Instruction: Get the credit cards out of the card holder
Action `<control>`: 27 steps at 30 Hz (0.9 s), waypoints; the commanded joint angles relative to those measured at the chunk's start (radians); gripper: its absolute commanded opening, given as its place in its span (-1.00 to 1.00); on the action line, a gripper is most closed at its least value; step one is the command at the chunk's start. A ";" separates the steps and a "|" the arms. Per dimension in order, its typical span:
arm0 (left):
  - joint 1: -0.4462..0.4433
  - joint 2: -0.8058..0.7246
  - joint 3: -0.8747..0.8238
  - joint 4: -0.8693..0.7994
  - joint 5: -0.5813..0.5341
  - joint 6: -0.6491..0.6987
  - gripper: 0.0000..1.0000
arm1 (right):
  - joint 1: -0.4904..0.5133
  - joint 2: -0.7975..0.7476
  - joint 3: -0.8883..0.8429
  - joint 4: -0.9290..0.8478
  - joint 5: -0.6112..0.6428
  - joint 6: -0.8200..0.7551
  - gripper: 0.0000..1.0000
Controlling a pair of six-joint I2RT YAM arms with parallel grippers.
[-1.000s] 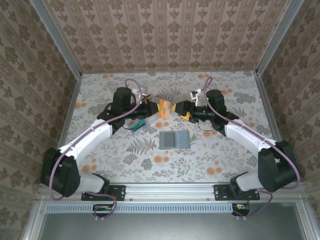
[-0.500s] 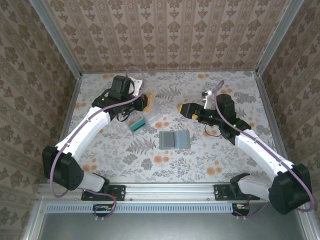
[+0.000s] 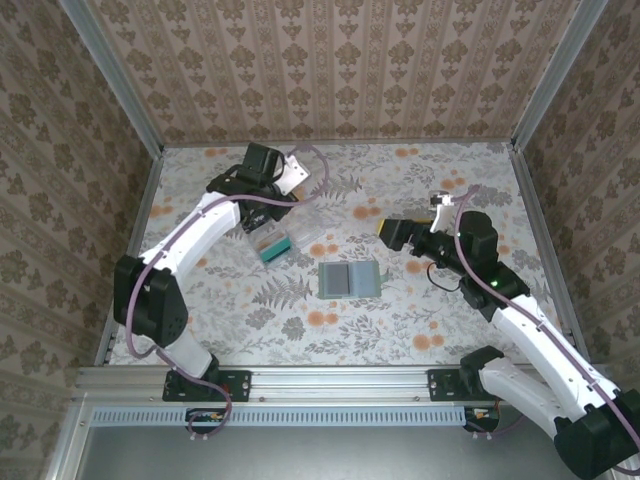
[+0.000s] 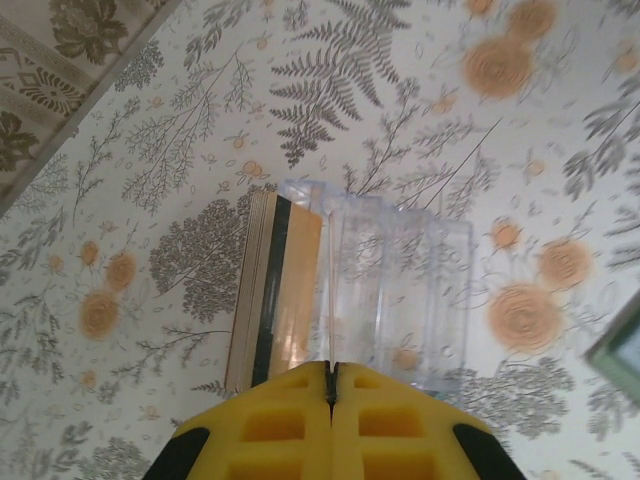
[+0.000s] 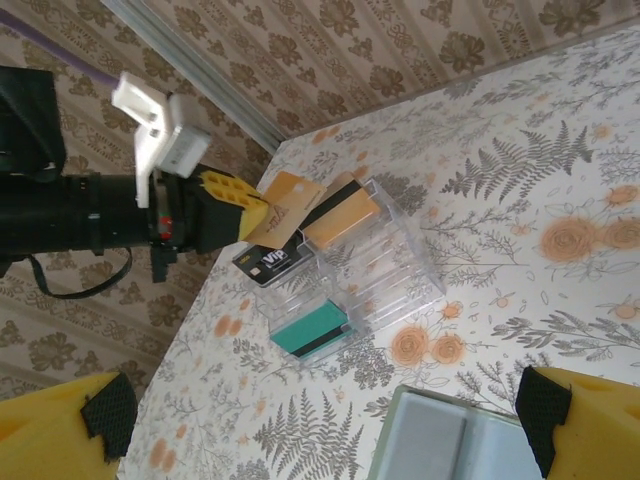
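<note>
Left hand [image 4: 331, 372]: clenched. Its two yellow fingers meet with no gap between them, pinching the near edge of the tan credit card.
Tan credit card [image 5: 285, 205]: thin and flat, held in the left hand. The right wrist view shows its face, tilted and projecting from the fingertips over the left end of the clear box. The left wrist view shows it edge-on, as a fine pale line running away from the fingers.
Clear box [image 4: 400, 290]: transparent plastic with several slots, lying on the bench directly under the held card, at far left of centre in the top view.
Black-and-orange block [image 4: 272, 290]: touches the left wall of the clear box, with a layered pale edge, then a black strip, then an orange face.
Black card [image 5: 262, 262]: marked "VIP", at the end of the box below the left fingertips. Whether it rests in or just beside the box cannot be told.
Teal item [image 5: 310, 335]: lies at the near end of the clear box.
Right hand [image 3: 390, 232]: released, with its fingers spread wide and nothing between them. It points toward the left hand from right of centre, apart from every object.
Card holder [image 3: 349, 279]: lies open and flat at the middle of the bench, two blue-grey panels facing up. It sits nearer the arm bases than the clear box and touches neither hand.
Bench [image 3: 260, 310]: covered in a floral and fern print.
</note>
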 commanded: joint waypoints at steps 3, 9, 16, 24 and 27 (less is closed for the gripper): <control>0.004 0.060 0.044 0.056 -0.066 0.138 -1.00 | 0.001 -0.027 -0.008 -0.046 0.039 -0.027 1.00; 0.004 0.121 0.078 0.057 -0.084 0.151 -1.00 | 0.001 -0.030 -0.007 -0.051 0.046 -0.031 1.00; 0.005 0.163 0.094 0.045 -0.101 0.172 -1.00 | 0.001 -0.011 -0.008 -0.036 0.042 -0.027 1.00; 0.007 0.211 0.106 0.026 -0.113 0.157 -1.00 | 0.002 0.020 0.002 -0.028 0.030 -0.025 1.00; 0.007 0.222 0.112 0.021 -0.124 0.152 -0.81 | 0.001 0.025 0.003 -0.026 0.024 -0.025 1.00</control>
